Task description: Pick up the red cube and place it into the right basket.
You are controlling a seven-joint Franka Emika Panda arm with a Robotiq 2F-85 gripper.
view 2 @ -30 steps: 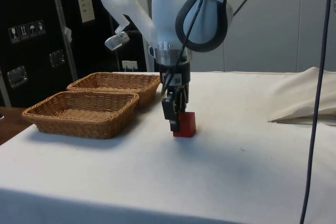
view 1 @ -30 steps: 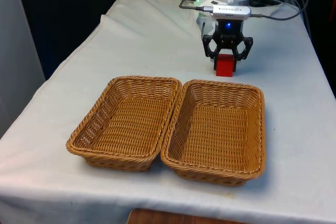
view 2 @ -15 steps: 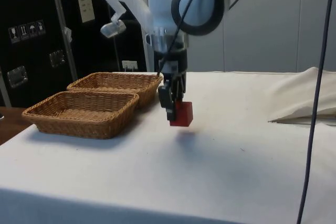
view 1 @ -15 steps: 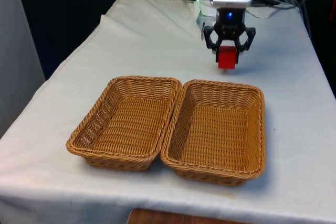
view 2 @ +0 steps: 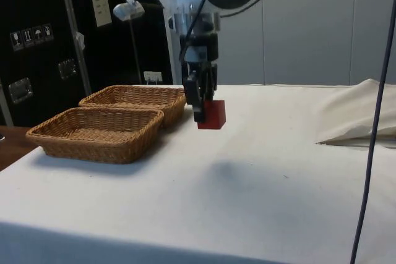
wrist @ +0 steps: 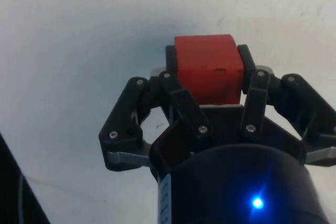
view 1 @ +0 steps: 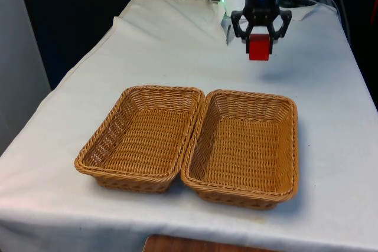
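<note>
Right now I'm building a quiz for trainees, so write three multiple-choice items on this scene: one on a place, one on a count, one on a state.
1. Where is the red cube?
A. in a basket
B. in the air above the cloth
C. lying on the cloth
2. How many baskets are there?
A. one
B. two
C. three
3. What is the gripper doing?
A. gripping the cube
B. open and empty
C. gripping a basket rim

Answers: 1 B, the side view shows a gap beneath it; 2 B, left basket and right basket side by side; 3 A, fingers clamp both sides.

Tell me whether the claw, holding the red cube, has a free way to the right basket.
Probably yes: the claw holds the red cube above the cloth, and the right basket lies open-topped, nothing between.
</note>
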